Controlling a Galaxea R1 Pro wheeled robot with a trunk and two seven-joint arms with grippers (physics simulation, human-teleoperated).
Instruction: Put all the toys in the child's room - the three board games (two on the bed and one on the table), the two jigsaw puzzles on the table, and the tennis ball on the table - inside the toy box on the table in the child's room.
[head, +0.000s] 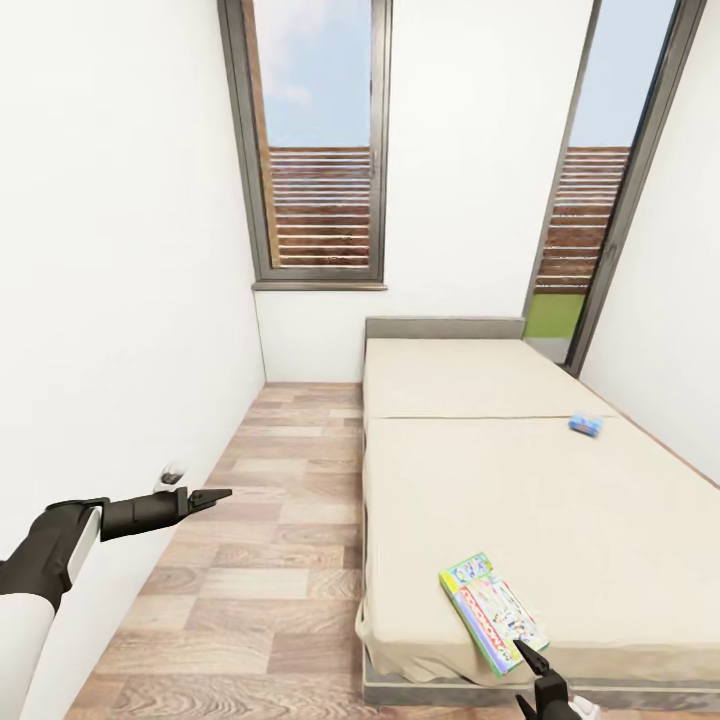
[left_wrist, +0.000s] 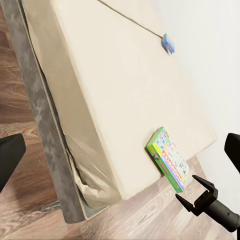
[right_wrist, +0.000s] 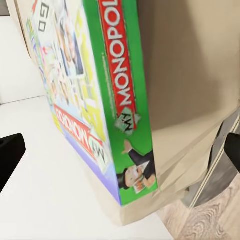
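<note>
Two games lie on the bed (head: 600, 540): the green-edged box (head: 492, 611) at its near edge, just before the open-jawed right gripper (head: 524, 652), which should straddle that overhanging edge squarely; the left gripper (head: 212, 497) idles open.

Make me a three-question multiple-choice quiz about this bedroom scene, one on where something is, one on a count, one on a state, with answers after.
1. Where does the green-edged Monopoly box lie?
A. on the floor
B. on the bed, near its foot edge
C. on the windowsill

2. How many game boxes lie on the bed?
A. one
B. two
C. four

3. How is the right tool in the head view?
A. shut on the Monopoly box
B. open, just short of the box
C. lifting the blue box

Answers: B, it rests on the cream top by the near edge. B, the Monopoly box plus the small blue box farther up. B, its fingers are spread near the box's corner, gripping nothing.
</note>
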